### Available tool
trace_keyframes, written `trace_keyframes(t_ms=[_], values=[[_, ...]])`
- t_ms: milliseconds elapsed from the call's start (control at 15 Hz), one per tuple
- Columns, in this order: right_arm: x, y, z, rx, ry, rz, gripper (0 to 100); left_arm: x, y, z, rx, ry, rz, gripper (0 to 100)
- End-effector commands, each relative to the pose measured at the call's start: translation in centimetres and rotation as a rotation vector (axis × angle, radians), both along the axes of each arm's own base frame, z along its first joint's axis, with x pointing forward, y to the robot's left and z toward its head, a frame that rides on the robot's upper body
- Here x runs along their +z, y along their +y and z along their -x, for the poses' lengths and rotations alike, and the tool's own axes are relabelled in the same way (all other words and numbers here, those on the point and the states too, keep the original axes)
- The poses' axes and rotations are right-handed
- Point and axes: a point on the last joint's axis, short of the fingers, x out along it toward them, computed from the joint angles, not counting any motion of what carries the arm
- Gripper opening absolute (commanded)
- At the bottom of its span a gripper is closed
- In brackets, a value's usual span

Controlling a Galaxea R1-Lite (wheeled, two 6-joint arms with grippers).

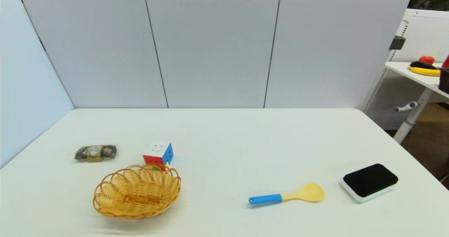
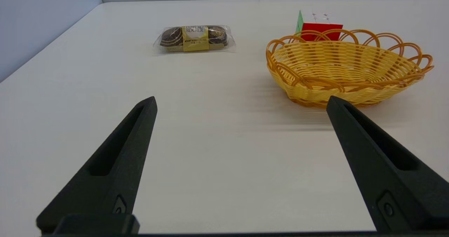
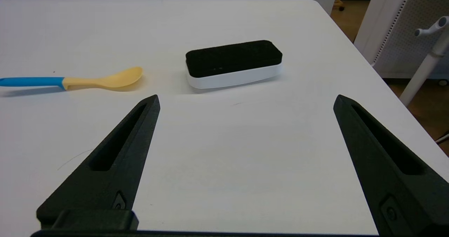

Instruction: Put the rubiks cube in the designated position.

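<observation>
Upright, white-topped rubiks cube [image 1: 158, 155] shows red, blue.

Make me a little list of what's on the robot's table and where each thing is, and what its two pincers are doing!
cube: on table, just behind basket, not inside it
basket: left front of table, nothing seen inside
chocolates: wrapped pack, left of cube
spoon: yellow bowl, blue handle, right of basket
eraser: black top, white base, far right
left pincer: open, low over table, facing basket, holding nothing
right pincer: open, facing eraser, holding nothing
</observation>
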Motion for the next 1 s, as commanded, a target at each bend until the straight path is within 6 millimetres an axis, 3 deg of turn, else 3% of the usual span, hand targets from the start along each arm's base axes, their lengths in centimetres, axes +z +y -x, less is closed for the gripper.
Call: trace_keyframes(t_ms=[67,800,1000], values=[[0.0,0.0,-0.01,0.0,0.002,0.001,100,-0.04,0.0,-0.04,0.0,0.005,0.0,100],[0.0,0.04,0.06,0.016,0.017,0.069,100,-0.04,0.0,-0.04,0.0,0.005,0.0,100],[0.02,0.01,0.01,0.003,0.005,-0.002,100,-0.04,0.0,-0.04,0.0,0.005,0.0,100]])
